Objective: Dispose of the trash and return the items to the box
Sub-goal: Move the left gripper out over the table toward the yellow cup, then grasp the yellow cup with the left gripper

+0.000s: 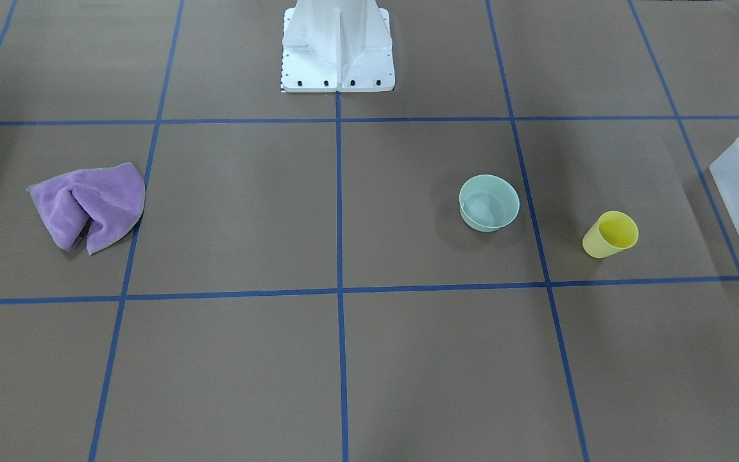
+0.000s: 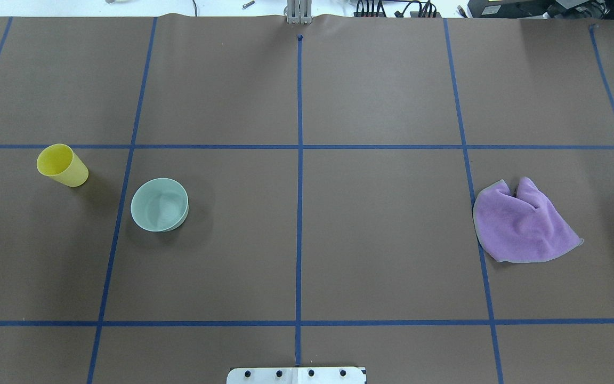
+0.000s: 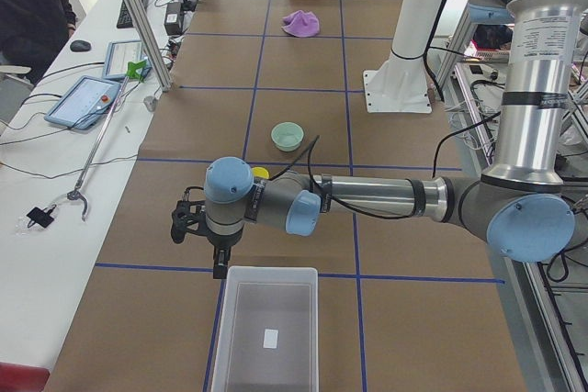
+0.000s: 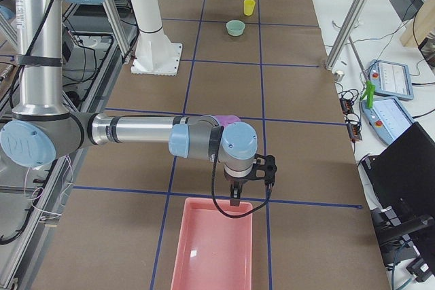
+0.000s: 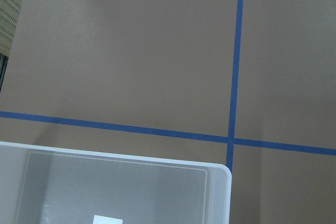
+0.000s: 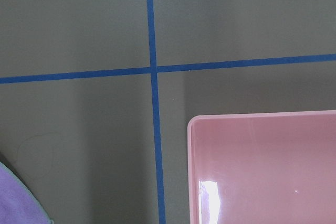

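The mint-green bowl stands upright and empty on the brown table; it also shows in the overhead view. A yellow cup stands next to it, toward the box. The frosted-white box sits at the table's left end and holds only a white label. A crumpled purple cloth lies on the right side. My left gripper hovers just beyond the box's far rim. My right gripper hovers by a pink bin near the cloth. Both show only in side views, so I cannot tell whether they are open or shut.
A pink bin sits at the table's right end, empty. The white robot base stands at the table's middle edge. Blue tape lines grid the brown table. A person sits at a side desk with tablets.
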Controlling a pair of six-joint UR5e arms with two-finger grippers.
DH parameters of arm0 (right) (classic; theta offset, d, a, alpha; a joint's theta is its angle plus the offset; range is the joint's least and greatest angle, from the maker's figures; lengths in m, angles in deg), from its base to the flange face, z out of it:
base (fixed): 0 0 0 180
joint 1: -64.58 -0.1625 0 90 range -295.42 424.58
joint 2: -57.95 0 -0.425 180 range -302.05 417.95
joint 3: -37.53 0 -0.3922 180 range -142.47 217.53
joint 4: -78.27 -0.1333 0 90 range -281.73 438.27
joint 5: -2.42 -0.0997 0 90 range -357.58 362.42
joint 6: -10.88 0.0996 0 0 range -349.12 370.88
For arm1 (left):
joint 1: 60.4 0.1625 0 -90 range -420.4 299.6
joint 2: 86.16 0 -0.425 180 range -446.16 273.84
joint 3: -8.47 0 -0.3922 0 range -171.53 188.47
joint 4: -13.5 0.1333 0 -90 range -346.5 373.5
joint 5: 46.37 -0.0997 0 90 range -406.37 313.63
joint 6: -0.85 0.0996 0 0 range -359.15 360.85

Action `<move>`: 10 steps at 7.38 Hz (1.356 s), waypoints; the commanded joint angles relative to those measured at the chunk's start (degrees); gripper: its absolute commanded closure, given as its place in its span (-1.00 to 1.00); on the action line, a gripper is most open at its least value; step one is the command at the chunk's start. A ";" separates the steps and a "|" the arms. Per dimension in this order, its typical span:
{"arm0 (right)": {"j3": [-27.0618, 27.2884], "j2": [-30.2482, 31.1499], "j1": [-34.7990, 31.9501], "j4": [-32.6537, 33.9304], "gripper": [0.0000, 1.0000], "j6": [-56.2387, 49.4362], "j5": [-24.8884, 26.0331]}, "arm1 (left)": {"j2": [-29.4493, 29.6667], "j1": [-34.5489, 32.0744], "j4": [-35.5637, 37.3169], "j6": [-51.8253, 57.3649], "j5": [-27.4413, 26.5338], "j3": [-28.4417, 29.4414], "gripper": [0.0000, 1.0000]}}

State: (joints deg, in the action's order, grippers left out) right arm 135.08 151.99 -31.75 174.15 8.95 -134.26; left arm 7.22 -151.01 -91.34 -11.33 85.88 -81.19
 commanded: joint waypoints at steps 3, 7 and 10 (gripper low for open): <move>0.19 0.09 0.00 0.36 -1.00 0.00 -0.61 | 4.43 17.08 -4.05 -17.47 1.53 -1.30 -0.99; 0.36 0.09 0.09 0.19 -1.00 0.00 -1.05 | 4.98 24.40 -8.70 -36.83 -0.14 -2.28 -0.98; 0.45 0.09 0.09 0.10 -1.00 0.00 -1.05 | 4.36 29.42 -15.46 -39.23 -3.13 1.84 -0.97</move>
State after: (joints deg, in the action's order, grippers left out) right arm 135.49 152.08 -31.66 174.26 8.95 -135.31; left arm 11.77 -123.65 -103.84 -49.83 83.53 -81.25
